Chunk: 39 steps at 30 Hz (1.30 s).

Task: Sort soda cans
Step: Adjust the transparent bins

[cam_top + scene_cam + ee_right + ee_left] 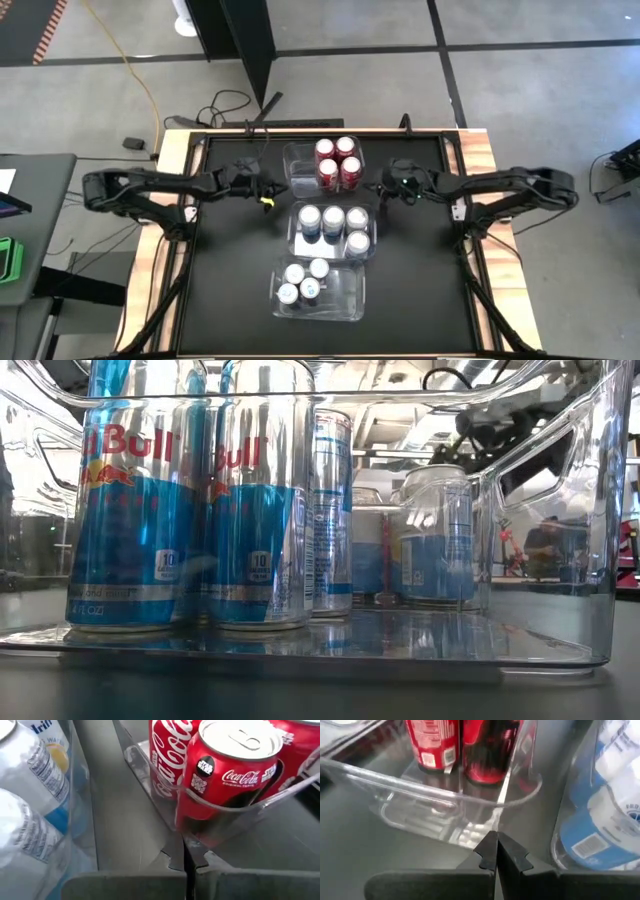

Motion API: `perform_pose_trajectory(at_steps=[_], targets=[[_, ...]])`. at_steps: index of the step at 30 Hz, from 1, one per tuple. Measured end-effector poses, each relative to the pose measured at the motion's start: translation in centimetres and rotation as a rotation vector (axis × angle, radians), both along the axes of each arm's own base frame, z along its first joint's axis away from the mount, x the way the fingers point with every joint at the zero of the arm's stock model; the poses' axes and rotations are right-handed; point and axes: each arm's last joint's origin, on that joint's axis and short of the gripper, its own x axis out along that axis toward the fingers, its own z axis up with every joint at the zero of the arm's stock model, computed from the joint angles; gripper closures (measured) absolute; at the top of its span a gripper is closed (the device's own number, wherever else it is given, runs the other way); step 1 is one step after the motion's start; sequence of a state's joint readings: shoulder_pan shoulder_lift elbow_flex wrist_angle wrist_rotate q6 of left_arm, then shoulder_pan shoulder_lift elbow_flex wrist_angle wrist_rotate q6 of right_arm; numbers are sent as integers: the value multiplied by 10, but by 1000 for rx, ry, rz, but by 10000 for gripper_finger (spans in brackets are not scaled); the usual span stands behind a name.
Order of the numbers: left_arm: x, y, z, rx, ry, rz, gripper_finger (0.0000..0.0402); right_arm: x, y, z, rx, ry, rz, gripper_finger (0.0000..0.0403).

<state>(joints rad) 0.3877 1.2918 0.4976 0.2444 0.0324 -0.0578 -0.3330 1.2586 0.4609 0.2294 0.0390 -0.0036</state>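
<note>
Three clear bins sit in a column on the black table. The far bin (pixel 325 165) holds several red cans (pixel 338 160). The middle bin (pixel 334 232) holds several light blue and silver cans (pixel 334 220). The near bin (pixel 318 292) holds several blue and silver cans (pixel 303 283), seen close in the low view (pixel 190 500). My left gripper (pixel 268 190) (pixel 496 851) is shut and empty, just left of the far bin's near left corner. My right gripper (pixel 385 188) (pixel 185 854) is shut and empty, just right of that bin's near right corner.
Bare black table lies to the left and right of the bin column. The table's wooden rims (pixel 168 180) run along both sides. A yellow tag (pixel 266 201) sits near the left gripper. The near bin's right half (pixel 345 295) holds no cans.
</note>
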Motion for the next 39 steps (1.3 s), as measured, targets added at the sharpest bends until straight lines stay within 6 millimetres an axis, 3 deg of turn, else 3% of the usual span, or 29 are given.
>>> perform_pose_trajectory(at_steps=[16,27,35,39], targets=[[6,35,-17,-16,-83,51,401,17,-35,-12,21,21,1,403],[-4,59,-19,-4,-117,156,401,24,-50,-15,20,12,-10,403],[-10,56,-22,-48,-33,135,401,23,-51,-15,18,12,-12,403],[-13,48,-15,-58,-26,41,401,23,-51,-15,18,13,-11,403]])
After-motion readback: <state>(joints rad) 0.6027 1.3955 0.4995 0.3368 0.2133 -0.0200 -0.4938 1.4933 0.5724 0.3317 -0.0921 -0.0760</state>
